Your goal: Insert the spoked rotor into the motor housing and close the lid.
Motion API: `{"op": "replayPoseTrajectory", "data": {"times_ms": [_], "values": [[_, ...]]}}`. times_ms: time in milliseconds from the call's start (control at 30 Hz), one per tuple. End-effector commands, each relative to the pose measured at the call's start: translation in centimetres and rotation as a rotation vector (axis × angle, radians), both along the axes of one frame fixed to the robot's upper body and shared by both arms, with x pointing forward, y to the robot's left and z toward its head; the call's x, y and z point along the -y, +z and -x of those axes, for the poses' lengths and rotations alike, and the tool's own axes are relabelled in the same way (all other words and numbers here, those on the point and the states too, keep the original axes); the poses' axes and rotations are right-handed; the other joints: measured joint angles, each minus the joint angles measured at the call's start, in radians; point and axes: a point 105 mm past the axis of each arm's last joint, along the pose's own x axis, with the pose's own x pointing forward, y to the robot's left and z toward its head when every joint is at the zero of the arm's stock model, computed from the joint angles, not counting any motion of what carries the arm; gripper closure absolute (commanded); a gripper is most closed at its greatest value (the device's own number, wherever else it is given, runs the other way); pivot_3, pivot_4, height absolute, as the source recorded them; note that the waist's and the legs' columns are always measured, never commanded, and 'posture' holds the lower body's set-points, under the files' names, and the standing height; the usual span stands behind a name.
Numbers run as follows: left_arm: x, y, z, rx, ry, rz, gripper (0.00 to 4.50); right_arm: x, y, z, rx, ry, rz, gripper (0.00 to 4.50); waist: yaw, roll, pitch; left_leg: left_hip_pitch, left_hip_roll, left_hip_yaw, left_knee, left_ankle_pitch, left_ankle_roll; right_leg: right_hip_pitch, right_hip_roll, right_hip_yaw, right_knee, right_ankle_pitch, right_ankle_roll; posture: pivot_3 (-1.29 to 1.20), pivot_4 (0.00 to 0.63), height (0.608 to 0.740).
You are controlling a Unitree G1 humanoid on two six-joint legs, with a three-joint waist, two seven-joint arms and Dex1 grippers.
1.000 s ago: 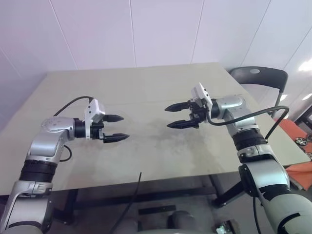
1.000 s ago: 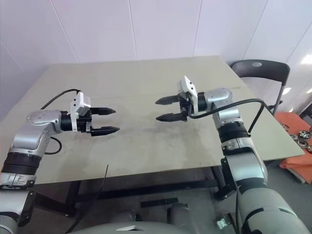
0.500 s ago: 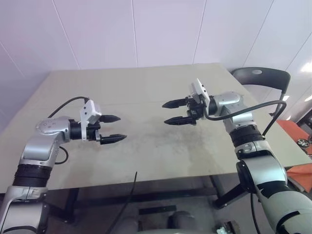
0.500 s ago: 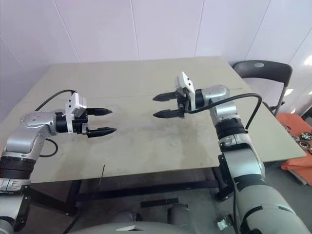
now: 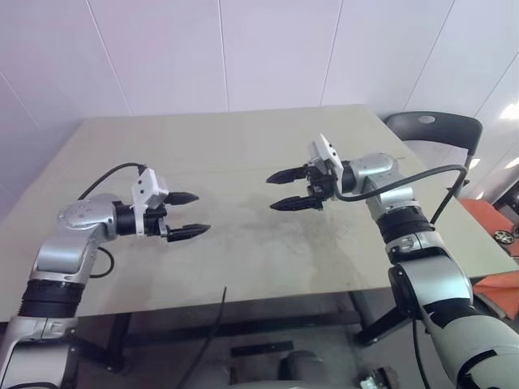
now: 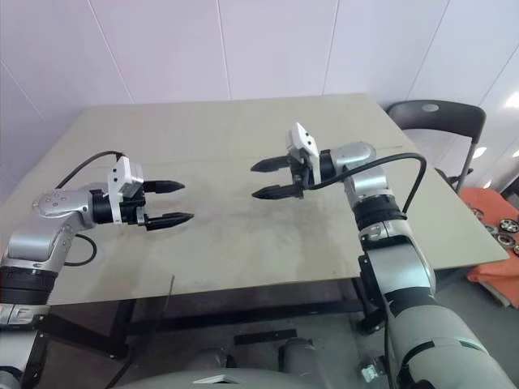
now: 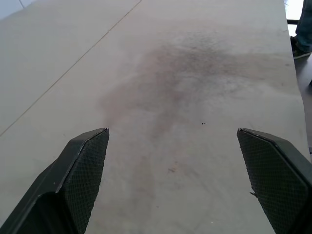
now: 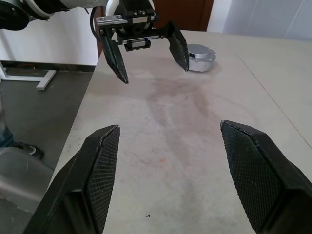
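Both hands drifting slightly left, left hand [image 5: 201, 213] and right hand [image 5: 272, 192] splayed empty, black cross-hatched pads [image 8: 102, 175] over smudged tabletop [image 5: 243, 146]

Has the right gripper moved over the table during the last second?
Yes. The right gripper hangs slightly to the left of where it was before, just behind the dark stain on the table.

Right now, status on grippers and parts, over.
Left gripper open, empty, above table. Right gripper open, empty. Squat grey round piece, probably the motor housing, on table beyond left gripper. No obstruction seen.
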Motion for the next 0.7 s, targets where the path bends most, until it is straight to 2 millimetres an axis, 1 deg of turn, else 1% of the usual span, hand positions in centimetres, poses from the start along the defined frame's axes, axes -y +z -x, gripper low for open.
{"op": "replayPoseTrajectory", "data": {"times_ms": [33, 167, 300, 433, 567, 700], "values": [[-0.8, 1.3, -0.3, 0.067, 0.045, 0.006, 0.02, -0.2, 1.2, -0.6, 0.045, -0.02, -0.035, 1.04, 0.0, 0.0, 0.0, 0.0, 0.0, 0.0, 0.0, 0.0, 0.0, 0.0, 0.0, 0.0, 0.0, 0.0, 0.0, 0.0, 0.0, 0.74], [-1.7, 1.0, -1.7, 0.11, 0.135, -0.013, 0.02, -0.7, 0.5, -1.3, 0.055, -0.077, -0.042, 1.04, 0.0, 0.0, 0.0, 0.0, 0.0, 0.0, 0.0, 0.0, 0.0, 0.0, 0.0, 0.0, 0.0, 0.0, 0.0, 0.0, 0.0, 0.74], [-1.9, 2.0, -3.4, 0.196, 0.25, 0.059, 0.02, -1.6, 0.0, -1.7, 0.042, -0.126, -0.094, 1.04, 0.0, 0.0, 0.0, 0.001, 0.0, 0.0, 0.0, 0.0, 0.0, 0.0, 0.0, 0.0, 0.001, 0.0, 0.0, 0.0, 0.0, 0.74], [-2.0, 2.2, -3.8, 0.219, 0.32, 0.13, 0.02, -2.1, -0.9, -2.3, 0.037, -0.199, -0.115, 1.04, 0.0, 0.0, 0.0, 0.0, 0.0, 0.0, 0.0, 0.0, 0.0, 0.0, 0.0, 0.0, 0.0, 0.0, 0.0, 0.0, 0.0, 0.74], [-1.7, 1.3, -3.6, 0.2, 0.371, 0.194, 0.02, -2.9, -1.7, -3.1, 0.003, -0.294, -0.148, 1.04, -0.001, 0.0, 0.0, 0.0, 0.0, 0.0, 0.0, 0.0, 0.0, 0.0, -0.001, 0.0, 0.0, 0.0, 0.0, 0.0, 0.0, 0.74], [-2.3, 1.3, -4.0, 0.19, 0.494, 0.331, 0.02, -3.7, -2.2, -3.9, -0.013, -0.382, -0.173, 1.04, -0.001, 0.0, 0.0, 0.001, 0.0, 0.0, 0.0, 0.0, 0.0, 0.0, -0.001, 0.0, 0.001, 0.0, 0.0, 0.0, 0.0, 0.74]]}}
